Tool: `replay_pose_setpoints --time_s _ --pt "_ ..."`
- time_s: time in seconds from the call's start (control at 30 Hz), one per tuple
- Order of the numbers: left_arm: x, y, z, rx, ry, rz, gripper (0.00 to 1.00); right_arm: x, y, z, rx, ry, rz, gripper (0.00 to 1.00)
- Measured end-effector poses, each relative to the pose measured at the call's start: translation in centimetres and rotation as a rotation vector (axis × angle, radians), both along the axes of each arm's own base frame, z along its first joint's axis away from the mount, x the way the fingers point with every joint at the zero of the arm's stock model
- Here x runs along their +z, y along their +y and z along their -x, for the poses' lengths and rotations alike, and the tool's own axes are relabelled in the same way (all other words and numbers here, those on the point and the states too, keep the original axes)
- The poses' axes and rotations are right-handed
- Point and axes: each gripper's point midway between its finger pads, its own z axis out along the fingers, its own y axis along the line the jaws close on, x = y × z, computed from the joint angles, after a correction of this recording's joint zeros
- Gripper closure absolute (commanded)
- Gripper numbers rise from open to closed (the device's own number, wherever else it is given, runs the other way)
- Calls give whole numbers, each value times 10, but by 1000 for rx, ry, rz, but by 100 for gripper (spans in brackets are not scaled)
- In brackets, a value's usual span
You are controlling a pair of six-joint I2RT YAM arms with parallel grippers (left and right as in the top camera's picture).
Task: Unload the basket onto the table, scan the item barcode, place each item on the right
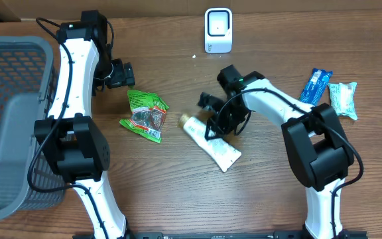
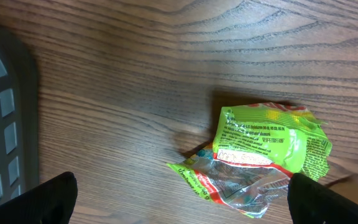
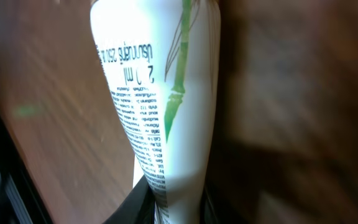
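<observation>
Wooden tabletop (image 1: 178, 192) carries a white tube (image 1: 219, 151), grasped by the right pincer (image 1: 219, 126). Further left, the left pincer (image 1: 128, 74) gapes near a green packet (image 1: 144, 114).

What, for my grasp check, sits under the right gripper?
The white tube lies on the wooden table under the right gripper, pinched between its fingers. The pinched stretch, and any barcode there, is covered.

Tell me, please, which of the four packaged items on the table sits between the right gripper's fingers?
The white tube with the bamboo print, mid-table; the green packet, blue packet and pale packet lie untouched.
</observation>
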Motion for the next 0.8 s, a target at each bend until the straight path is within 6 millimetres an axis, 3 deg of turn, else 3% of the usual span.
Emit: replay_pose_setpoints --time_s 0.17,0.23,0.27,0.3,0.37,0.47,0.63,0.8 --pt "0 0 0 0 0 0 0 1 -30 -46 -311 48 11 81" --pt "0 0 0 0 0 0 0 1 -51 -62 -451 89 27 71" --pt "0 0 0 0 0 0 0 0 -61 -67 -507 104 40 56" --pt "0 0 0 0 0 0 1 -1 -65 -69 -529 109 51 50" --pt "0 0 0 0 0 0 0 -4 -70 -72 -559 101 83 43" --pt "0 0 0 0 0 0 0 -3 -67 -80 -570 70 68 46" --pt "0 0 0 0 0 0 1 -2 -66 -88 -564 30 53 67" --pt "0 0 0 0 0 0 0 -2 -65 -86 -546 33 49 67"
